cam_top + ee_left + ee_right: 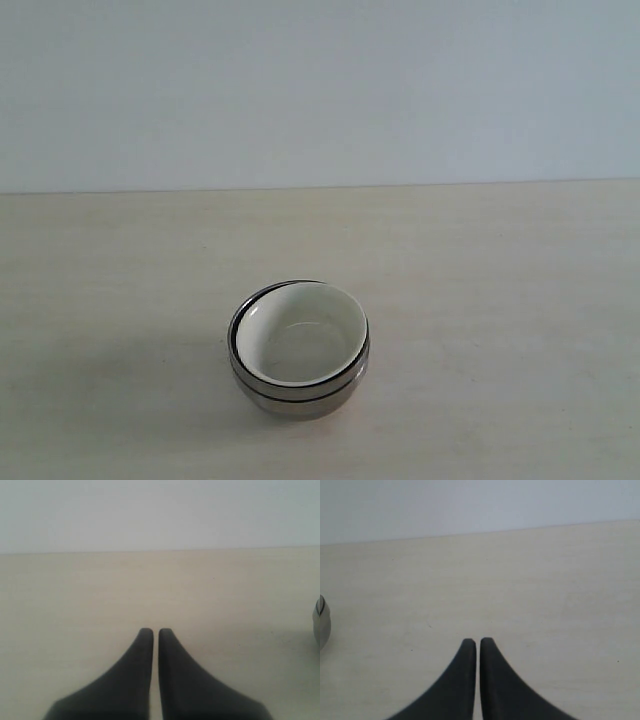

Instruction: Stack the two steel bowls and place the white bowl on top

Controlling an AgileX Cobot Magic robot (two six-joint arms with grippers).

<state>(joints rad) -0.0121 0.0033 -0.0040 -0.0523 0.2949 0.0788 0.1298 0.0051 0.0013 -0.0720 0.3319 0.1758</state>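
Note:
In the exterior view the two steel bowls (pixel 290 392) sit nested one inside the other on the pale table, and the white bowl (pixel 300 335) rests inside them, tilted slightly. Neither arm shows in that view. A sliver of the steel stack (pixel 317 621) sits at the edge of the left wrist view, far from my left gripper (pixel 156 631), which is shut on nothing. In the right wrist view the steel stack (pixel 323 622) also sits at the frame's edge, apart from my right gripper (pixel 478 641), shut and empty.
The pale wooden table (pixel 500 300) runs back to a plain light wall (pixel 320 90). Nothing else stands on it in any view.

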